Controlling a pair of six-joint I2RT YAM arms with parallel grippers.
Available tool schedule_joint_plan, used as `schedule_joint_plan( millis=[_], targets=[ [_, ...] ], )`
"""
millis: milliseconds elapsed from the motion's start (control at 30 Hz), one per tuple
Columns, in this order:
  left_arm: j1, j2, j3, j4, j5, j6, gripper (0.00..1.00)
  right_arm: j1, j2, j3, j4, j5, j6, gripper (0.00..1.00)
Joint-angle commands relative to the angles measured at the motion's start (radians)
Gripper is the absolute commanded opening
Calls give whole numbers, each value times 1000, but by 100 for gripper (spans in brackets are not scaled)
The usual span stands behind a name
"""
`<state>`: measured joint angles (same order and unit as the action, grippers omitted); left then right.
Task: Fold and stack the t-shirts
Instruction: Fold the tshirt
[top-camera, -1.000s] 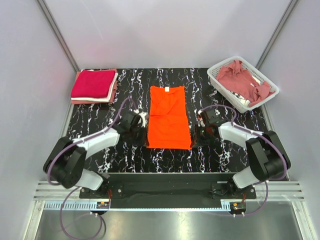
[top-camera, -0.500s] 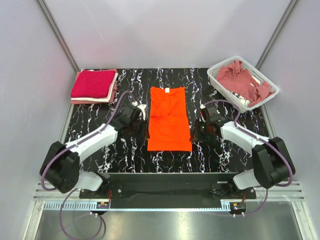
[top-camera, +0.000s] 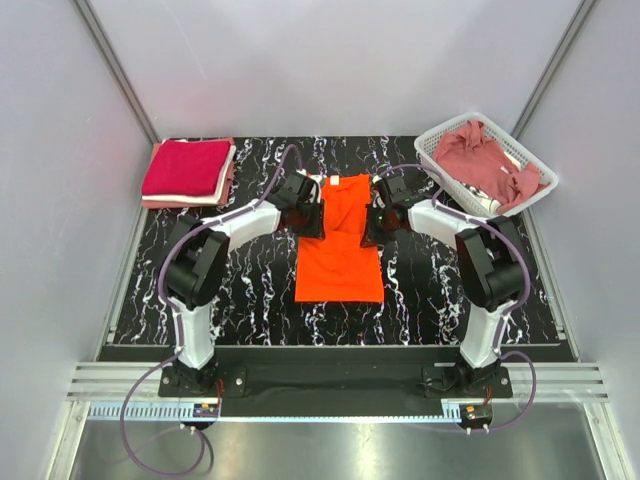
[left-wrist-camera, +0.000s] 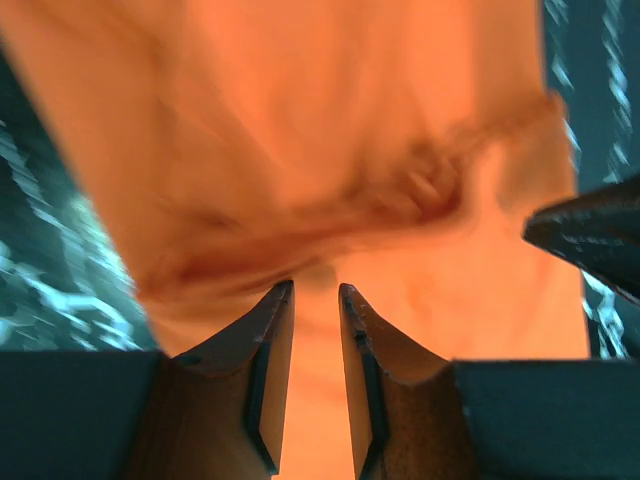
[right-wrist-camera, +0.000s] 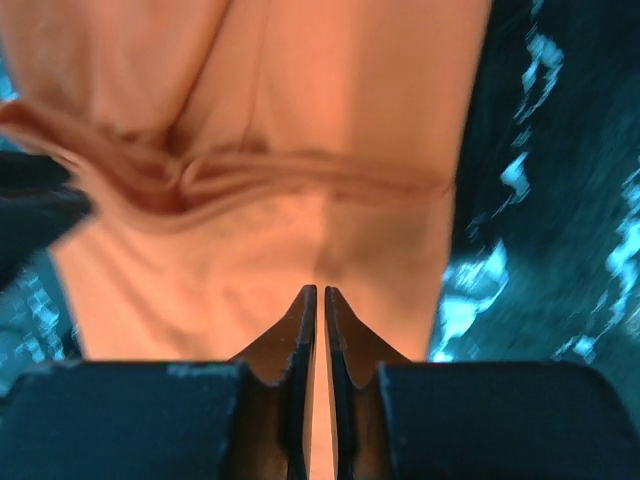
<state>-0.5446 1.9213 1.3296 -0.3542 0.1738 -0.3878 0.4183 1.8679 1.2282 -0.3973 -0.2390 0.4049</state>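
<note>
orange t-shirt (top-camera: 340, 255): 1 | folded t-shirt stack (top-camera: 188, 168): 1 | basket (top-camera: 447, 180): 1 | end effectors: 2 – left end effector (left-wrist-camera: 315, 292), right end effector (right-wrist-camera: 320, 291)

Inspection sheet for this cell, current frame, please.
Surface: black marbled table.
Job's things: orange t-shirt mid-table, upper part creased; folded stack in the far left corner; dusty-rose shirt crumpled in the white basket, far right.
Clutter: nothing seen.
Grippers: left gripper jaws narrowly apart, right gripper nearly closed, both at the orange shirt's upper part; grip unclear.
Cables: purple cables loop along both arms.
Surroundings: grey walls, metal rail in front.
</note>
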Motion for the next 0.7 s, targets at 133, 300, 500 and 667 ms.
schedule_joint_plan(
  millis=[133, 300, 500, 667],
  targets=[
    [75, 103, 91, -45, -138, 37, 29, -39, 103, 100, -3, 121, -81, 13],
    [86, 163, 114, -66, -167, 52, 28, -46, 125, 117, -5, 145, -94, 13],
    [98, 93, 131, -112, -171, 69, 28, -46, 54, 128, -35, 141, -94, 16],
    [98, -91, 126, -184, -148, 98, 33, -46, -67, 107, -99, 109, -28, 29]
  ],
)
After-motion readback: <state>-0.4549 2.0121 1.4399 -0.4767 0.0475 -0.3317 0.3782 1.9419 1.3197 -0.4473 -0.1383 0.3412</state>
